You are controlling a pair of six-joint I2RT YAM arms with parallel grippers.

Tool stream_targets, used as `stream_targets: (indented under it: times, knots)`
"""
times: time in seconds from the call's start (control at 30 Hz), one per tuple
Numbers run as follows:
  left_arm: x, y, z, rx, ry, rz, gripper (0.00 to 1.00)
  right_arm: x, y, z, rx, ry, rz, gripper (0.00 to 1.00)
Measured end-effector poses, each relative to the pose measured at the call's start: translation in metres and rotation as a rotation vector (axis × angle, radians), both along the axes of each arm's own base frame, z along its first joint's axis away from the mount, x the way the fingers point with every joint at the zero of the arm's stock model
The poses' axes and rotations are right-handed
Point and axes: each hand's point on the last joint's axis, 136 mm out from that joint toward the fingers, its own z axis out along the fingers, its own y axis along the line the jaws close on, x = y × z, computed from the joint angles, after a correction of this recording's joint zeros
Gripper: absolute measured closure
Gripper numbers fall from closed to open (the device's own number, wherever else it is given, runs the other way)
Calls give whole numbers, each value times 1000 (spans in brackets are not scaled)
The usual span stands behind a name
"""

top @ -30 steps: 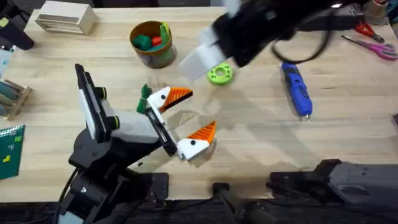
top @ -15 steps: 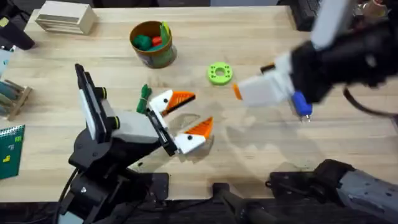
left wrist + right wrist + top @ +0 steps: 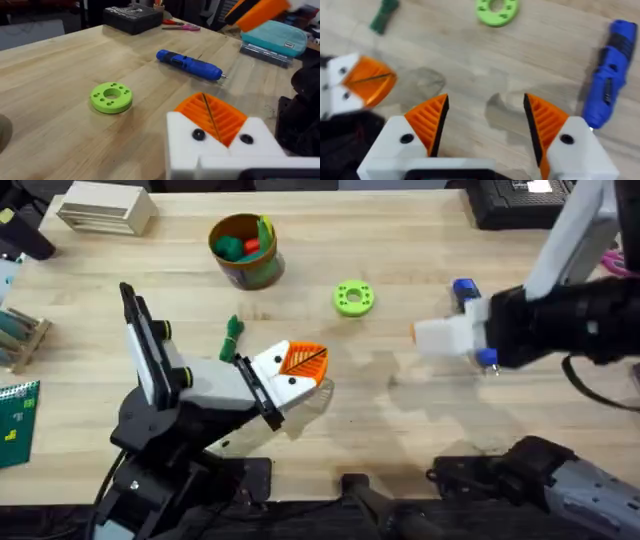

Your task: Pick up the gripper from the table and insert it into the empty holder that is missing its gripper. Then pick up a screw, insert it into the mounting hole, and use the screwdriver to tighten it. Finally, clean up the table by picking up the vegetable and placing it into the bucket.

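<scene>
With the large light wooden table (image 3: 400, 440) still carrying every loose task item, the scene reads as mid-task, gripper fitting apparently done. The right arm has swung from the centre over to the table's right side within the last second; its right gripper (image 3: 485, 127) now hangs just beside the blue pen-shaped powered screwdriver (image 3: 472, 320), white fingers with orange ribbed pads (image 3: 431, 120) spread apart and holding nothing. The left gripper (image 3: 298, 370), white fingers carrying orange wedge pads (image 3: 212, 116), has gone from spread apart to pressed together, pads touching along a thin seam, nothing between them. Both left fingers show an orange wedge, so the holder looks filled. Judgement: the right arm is lining up for the screwdriver, though whether a screw sits in the mounting hole cannot be told; black dots on the white finger faces are too small to read. The small round green bucket with yellow-orange rim (image 3: 244, 262) sits at the table's far left-centre, toys already inside. The lime-green round disc with holes (image 3: 353, 298) lies between bucket and screwdriver. The slim dark-green toy vegetable (image 3: 232, 337) lies on the table just beside the left gripper, not yet binned.
</scene>
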Motion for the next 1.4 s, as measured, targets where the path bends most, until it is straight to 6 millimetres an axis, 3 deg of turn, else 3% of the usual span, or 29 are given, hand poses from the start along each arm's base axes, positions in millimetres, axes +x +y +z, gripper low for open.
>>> stream_targets:
  times: [0.13,0.17,0.33,0.53,0.57,0.63,0.77,0.9,1.13,1.4]
  knots:
    - [0,0,0,0,0,0,995,20,-25,-8,-39,21,-143,126]
    - [0,0,0,0,0,3,995,41,-47,-16,-76,32,-238,126]
    - [3,2,0,1,0,19,995,71,-96,-37,-238,64,-338,126]
    - [3,2,0,1,0,22,995,96,-142,-76,-350,178,-293,126]
    - [3,2,0,1,0,22,995,112,-159,-98,-345,214,-260,126]
    - [3,2,0,1,-1,22,995,124,-170,-111,-339,222,-243,125]
    - [3,2,0,1,0,22,995,145,-178,-134,-319,214,-181,125]
    - [3,2,0,1,0,22,995,159,-171,-157,-279,217,-104,126]
    - [3,2,0,1,0,22,995,160,-161,-198,-241,290,-1,126]
    - [3,2,0,1,0,22,995,160,-165,-200,-258,290,7,221]
